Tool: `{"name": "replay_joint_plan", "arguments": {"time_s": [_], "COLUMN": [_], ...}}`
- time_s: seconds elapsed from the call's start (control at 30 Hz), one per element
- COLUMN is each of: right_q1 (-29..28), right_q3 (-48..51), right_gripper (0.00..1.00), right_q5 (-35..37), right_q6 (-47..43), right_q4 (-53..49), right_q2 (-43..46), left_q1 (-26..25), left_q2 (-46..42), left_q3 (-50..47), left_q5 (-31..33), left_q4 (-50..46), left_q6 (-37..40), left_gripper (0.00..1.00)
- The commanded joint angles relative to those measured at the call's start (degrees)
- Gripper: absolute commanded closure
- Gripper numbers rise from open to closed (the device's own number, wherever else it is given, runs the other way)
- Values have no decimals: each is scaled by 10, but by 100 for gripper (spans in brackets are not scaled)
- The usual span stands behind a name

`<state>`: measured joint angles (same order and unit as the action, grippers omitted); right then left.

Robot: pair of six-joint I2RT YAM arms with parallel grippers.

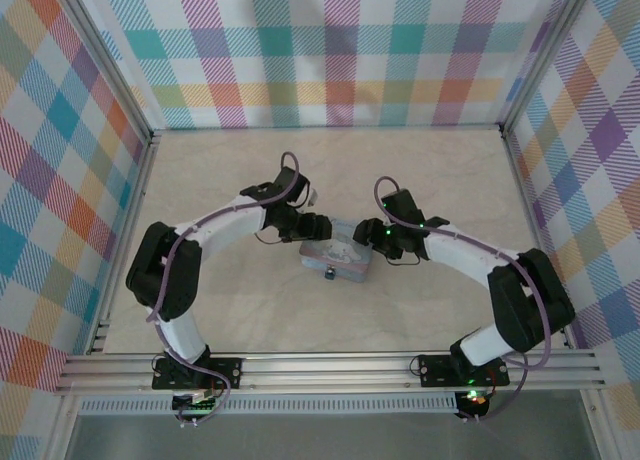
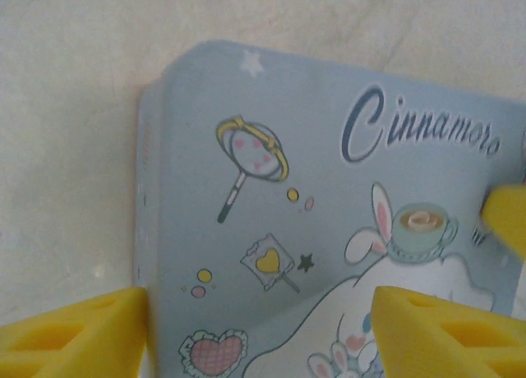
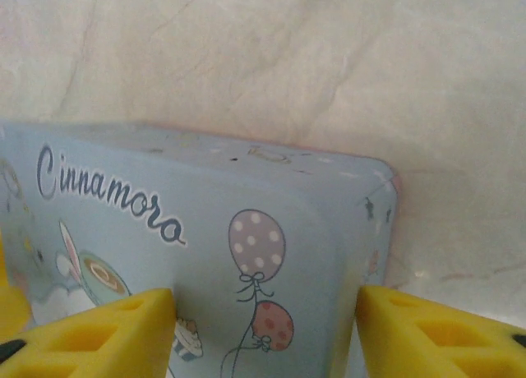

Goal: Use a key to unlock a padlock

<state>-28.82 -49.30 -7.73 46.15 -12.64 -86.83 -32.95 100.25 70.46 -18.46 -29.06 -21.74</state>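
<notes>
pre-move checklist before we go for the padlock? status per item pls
1. Tin flat on the table, lid up: ok.
2. Padlock at the tin's near edge, nothing covering it: ok.
3. Left gripper open, one finger off the tin's left end, the other over the lid: ok.
4. Right gripper open, straddling the tin's right end: ok.
5. Key located: cannot tell.
6. Padlock locked or unlocked: cannot tell, too small.
</notes>
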Motion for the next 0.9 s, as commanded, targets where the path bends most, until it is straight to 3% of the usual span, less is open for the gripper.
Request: {"name": "replay_joint_plan", "arguments": {"time_s": [0.0,0.57,0.87], "right_q1": [11,55,59], "right_q3": [-33,-129,-144], "right_gripper": [43,42,30], "right_q5": [-28,-25,1], "right_q6": [-31,-81,-100], "right_q4": [20,-23,-54], "right_q2": [-27,-102,-89], "left_q1": [-14,-22,-22], "left_q2": [-30,51,-5], "left_q3": [-33,69,27], "left_q5": [-21,24,62], "left_q4": [66,61,61], "left_q6": [-46,-56,-72], "left_gripper": [31,36,25]}}
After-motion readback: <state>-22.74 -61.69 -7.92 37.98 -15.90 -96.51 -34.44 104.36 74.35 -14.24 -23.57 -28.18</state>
